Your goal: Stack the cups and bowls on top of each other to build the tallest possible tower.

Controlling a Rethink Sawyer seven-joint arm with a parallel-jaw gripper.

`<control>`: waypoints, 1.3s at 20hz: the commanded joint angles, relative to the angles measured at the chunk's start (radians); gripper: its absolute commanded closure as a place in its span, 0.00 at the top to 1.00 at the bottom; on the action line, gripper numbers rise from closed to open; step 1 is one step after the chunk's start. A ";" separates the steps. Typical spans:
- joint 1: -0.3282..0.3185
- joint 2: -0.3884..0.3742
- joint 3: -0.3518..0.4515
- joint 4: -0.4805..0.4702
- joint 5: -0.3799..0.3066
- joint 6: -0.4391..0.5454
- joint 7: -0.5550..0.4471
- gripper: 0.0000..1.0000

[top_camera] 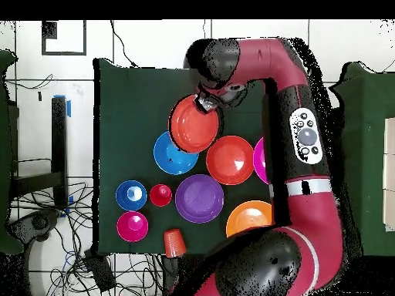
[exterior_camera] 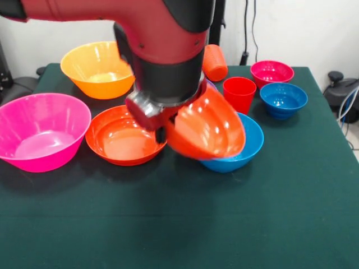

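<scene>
My gripper (exterior_camera: 162, 129) is shut on the rim of a shallow red-orange bowl (exterior_camera: 208, 129) and holds it tilted above the table, partly over the medium blue bowl (exterior_camera: 247, 148). Seen from overhead, the gripper (top_camera: 207, 103) grips the held bowl (top_camera: 194, 123) at its edge. The second red-orange bowl (exterior_camera: 122, 136) sits on the table beside it. The big pink bowl (exterior_camera: 42, 131) stands at the left and the yellow-orange bowl (exterior_camera: 98, 68) behind it. The red cup (exterior_camera: 239, 92) stands upright. The orange cup (exterior_camera: 215, 63) lies on its side. The purple bowl (top_camera: 199, 198) shows fully only from overhead.
The small magenta bowl (exterior_camera: 272, 72) and the small blue bowl (exterior_camera: 283, 98) sit at the back right. The green table cloth (exterior_camera: 185, 224) stretches to the front edge. The arm (top_camera: 308, 139) runs along one side of the table in the overhead view.
</scene>
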State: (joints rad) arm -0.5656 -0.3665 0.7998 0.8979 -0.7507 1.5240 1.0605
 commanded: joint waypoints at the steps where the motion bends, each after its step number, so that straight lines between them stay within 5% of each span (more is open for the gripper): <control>1: 0.092 0.166 0.067 -0.353 -0.170 0.160 -0.572 0.00; 5: 0.119 0.230 0.127 -0.497 -0.250 0.203 -0.658 0.00; 10: 0.114 0.252 0.152 -0.550 -0.300 0.209 -0.653 0.00; 22: -0.054 0.113 -0.052 -0.262 -0.090 0.086 -0.352 0.00; 26: -0.064 0.089 -0.072 -0.278 -0.079 0.116 -0.339 0.00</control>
State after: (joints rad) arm -0.6133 -0.1889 0.8085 0.5611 -0.8385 1.6336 0.6801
